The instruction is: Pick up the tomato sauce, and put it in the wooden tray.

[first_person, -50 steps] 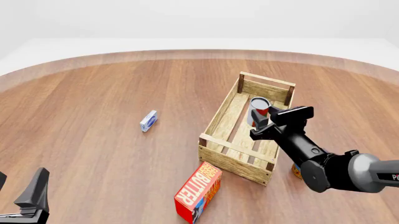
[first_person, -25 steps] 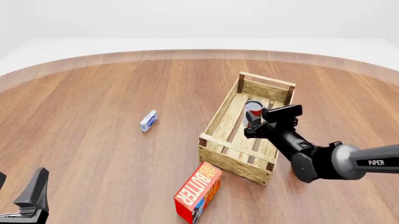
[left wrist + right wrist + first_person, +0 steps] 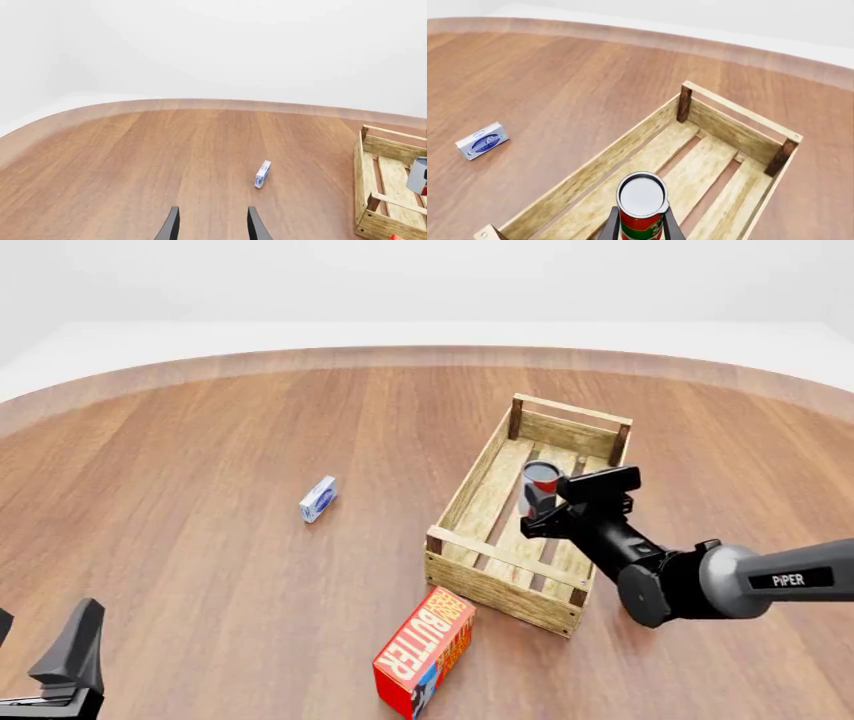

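Note:
The tomato sauce (image 3: 541, 483), a red-labelled can with a pale lid, is upright between the fingers of my right gripper (image 3: 546, 508), which is shut on it. It is held inside the wooden tray (image 3: 471, 487), over the middle slats; I cannot tell if it touches the floor. In the right wrist view the can (image 3: 642, 202) fills the space between the fingers (image 3: 610, 226), with the tray's slats and far wall (image 3: 740, 113) beyond. My left gripper (image 3: 43, 650) is open and empty at the near left corner; it also shows in the left wrist view (image 3: 212, 226).
A red butter box (image 3: 424, 650) lies on the table just in front of the tray's near left corner. A small blue-and-white box (image 3: 318, 499) lies left of the tray, also in the left wrist view (image 3: 262, 174) and right wrist view (image 3: 482, 141).
My right gripper has carried the can leftward and down, from slightly further right above the tray's slats to low over its middle slats. The left arm has not moved.

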### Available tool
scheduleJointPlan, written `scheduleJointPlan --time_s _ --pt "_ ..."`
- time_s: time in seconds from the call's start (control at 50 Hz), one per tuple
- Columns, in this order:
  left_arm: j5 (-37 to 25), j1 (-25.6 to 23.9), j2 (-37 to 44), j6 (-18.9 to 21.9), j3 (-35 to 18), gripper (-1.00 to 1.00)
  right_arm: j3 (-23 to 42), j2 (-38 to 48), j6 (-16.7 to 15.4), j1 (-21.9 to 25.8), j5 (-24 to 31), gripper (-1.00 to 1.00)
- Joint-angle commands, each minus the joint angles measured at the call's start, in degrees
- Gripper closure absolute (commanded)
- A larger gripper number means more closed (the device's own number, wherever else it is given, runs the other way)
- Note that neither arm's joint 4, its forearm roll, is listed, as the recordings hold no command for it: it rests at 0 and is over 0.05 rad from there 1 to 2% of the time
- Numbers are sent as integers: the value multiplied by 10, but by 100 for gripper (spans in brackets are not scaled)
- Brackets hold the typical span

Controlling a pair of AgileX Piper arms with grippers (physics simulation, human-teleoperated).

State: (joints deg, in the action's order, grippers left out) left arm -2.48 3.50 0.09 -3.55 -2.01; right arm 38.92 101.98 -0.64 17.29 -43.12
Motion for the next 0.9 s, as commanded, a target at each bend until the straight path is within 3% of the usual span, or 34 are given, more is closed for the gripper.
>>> scheduleJointPlan --time_s 0.02,0.48,0.5,0.9 --pt "0 0 0 0 0 -100 2 3 9 -3 -1 100" --pt "-2 0 0 -4 -3 -100 0 8 12 -6 -6 100" --pt "-2 0 0 -4 -3 -100 0 9 12 -6 -6 -100" --pt "1 0 0 -3 -2 -100 1 5 10 -6 -3 -100"
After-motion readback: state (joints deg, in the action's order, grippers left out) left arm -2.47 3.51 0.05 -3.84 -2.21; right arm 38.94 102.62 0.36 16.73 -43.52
